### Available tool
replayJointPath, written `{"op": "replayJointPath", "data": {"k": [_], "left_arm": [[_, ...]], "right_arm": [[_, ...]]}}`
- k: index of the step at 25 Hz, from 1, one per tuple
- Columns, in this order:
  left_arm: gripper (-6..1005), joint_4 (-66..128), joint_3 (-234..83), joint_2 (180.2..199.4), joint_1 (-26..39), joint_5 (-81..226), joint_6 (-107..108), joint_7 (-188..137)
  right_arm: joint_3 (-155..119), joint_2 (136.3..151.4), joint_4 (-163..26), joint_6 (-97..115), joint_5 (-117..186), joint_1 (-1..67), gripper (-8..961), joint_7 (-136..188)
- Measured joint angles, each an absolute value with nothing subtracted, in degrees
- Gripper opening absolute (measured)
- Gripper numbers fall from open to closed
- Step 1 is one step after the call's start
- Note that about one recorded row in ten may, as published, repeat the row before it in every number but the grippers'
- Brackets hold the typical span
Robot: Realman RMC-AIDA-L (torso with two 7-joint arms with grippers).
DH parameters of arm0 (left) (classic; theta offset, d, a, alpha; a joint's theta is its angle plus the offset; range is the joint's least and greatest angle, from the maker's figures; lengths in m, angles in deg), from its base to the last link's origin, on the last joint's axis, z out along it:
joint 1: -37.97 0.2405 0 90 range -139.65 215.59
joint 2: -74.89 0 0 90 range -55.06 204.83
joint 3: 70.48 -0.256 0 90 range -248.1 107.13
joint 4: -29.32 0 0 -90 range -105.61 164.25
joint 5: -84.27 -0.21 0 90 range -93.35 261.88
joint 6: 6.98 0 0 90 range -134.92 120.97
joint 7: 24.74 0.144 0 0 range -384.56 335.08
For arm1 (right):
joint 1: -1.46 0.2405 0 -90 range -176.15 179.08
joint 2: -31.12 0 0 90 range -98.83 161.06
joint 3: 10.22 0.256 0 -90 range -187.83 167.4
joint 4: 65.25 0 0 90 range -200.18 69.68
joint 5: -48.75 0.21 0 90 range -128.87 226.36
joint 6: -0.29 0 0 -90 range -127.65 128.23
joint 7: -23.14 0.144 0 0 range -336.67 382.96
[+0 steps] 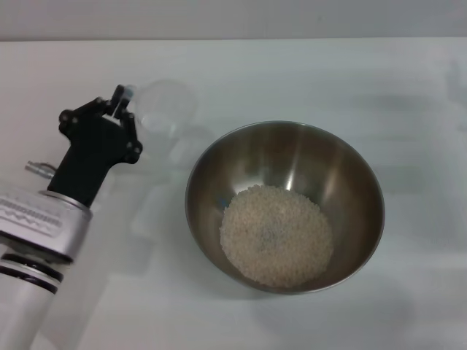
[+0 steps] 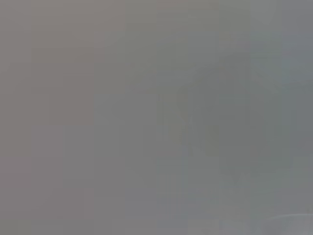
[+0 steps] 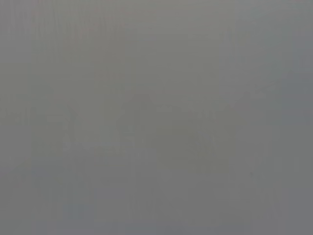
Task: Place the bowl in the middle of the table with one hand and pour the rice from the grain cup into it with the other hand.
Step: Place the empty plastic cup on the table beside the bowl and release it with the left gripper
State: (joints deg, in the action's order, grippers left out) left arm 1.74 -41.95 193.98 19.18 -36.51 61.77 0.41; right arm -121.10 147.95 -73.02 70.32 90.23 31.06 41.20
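The steel bowl point(image 1: 350, 175) stands near the middle of the white table point(image 1: 306, 73). A pale heap of rice point(image 1: 276, 235) lies in its bottom. The translucent grain cup point(image 1: 168, 108) sits just off the bowl's far-left rim and looks empty. My left gripper point(image 1: 122, 98) is at the cup's left side, fingers closed on its small handle. The right gripper is out of view. Both wrist views show only flat grey.
My left arm point(image 1: 44, 219) reaches in from the near left corner. The back edge of the table point(image 1: 233, 39) runs across the top of the head view.
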Motion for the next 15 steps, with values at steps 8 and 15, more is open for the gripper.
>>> {"op": "replayJointPath", "data": {"k": [8,15], "left_arm": [[23,3.5,-41.2,193.81,19.3,-33.8,58.1,-11.8],[22,3.6,-41.1,194.04,19.1,-33.7,54.0,-13.8]], "right_arm": [[-121.1,148.35,-73.2,71.2,90.2,30.9,467,41.2],[-121.1,148.45,-73.2,73.2,90.2,30.5,466,41.3]]}}
